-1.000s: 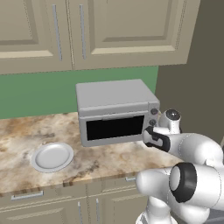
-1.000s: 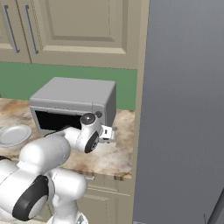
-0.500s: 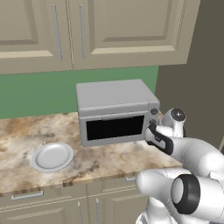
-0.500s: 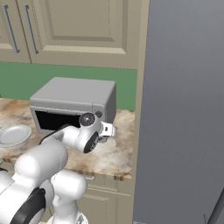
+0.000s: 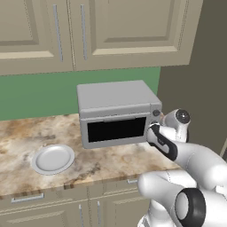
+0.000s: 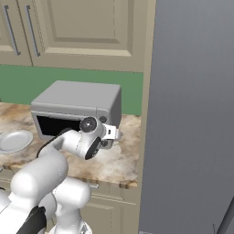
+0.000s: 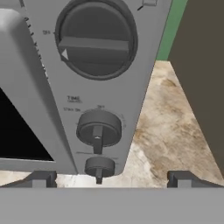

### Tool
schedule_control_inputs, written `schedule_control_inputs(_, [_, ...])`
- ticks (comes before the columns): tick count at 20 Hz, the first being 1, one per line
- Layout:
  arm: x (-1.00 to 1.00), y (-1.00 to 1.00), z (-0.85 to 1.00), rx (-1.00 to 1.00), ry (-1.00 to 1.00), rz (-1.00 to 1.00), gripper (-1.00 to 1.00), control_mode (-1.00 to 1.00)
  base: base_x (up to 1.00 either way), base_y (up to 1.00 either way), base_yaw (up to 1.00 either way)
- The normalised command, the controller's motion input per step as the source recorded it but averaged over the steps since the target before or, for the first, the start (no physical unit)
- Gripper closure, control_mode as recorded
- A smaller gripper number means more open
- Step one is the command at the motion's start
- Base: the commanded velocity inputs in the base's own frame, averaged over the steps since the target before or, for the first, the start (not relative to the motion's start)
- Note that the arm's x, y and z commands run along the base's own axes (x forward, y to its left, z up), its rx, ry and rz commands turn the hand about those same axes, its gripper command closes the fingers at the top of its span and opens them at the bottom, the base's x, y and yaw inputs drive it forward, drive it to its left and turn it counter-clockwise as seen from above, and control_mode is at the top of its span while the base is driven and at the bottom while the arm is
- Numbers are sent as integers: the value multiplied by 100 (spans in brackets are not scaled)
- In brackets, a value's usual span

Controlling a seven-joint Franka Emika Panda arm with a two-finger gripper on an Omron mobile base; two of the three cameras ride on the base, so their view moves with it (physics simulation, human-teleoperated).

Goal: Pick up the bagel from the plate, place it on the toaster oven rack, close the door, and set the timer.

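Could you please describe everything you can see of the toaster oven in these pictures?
The toaster oven is a boxy grey appliance with a matte, metal-looking shell, standing upright on the marbled countertop against the green wall. Its door, a grey frame around a black glass window, is shut. A narrow control panel on the right carries three dark knobs: one on top, one under the word TIME, and one at the bottom. The open gripper hovers before these knobs, touching nothing.
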Motion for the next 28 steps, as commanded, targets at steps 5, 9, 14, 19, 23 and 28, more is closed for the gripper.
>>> schedule_control_inputs(5, [0,0,10,0,-6,1,-100,-100,0,0,0])
schedule_control_inputs(9, [0,0,2,0,-3,0,-100,-100,0,0,0])
schedule_control_inputs(14, [0,7,0,0,-2,0,-100,-100,0,0,0])
schedule_control_inputs(19, [0,16,0,0,-1,0,-100,-100,0,0,0])
schedule_control_inputs(23, [0,3,-3,0,0,0,-100,-100,0,0,0])
schedule_control_inputs(28, [0,0,-11,0,0,0,-100,-100,0,0,0])
